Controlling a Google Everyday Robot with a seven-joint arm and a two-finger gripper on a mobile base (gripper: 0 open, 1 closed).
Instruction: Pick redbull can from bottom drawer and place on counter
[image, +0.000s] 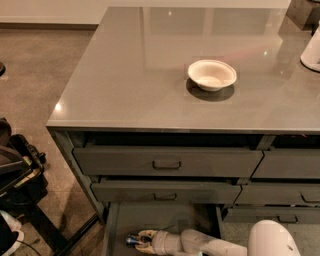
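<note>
The bottom drawer is pulled open at the foot of the cabinet. The redbull can lies on its side on the drawer floor near the front, its blue end pointing left. My gripper reaches in from the right on a white arm, and its pale fingers sit on either side of the can's right end. The glossy grey counter spreads above the cabinet.
A white bowl stands on the counter, right of middle. A white object sits at the counter's right edge. Two grey drawers with handles are partly open above the bottom drawer. Dark equipment stands on the floor at left.
</note>
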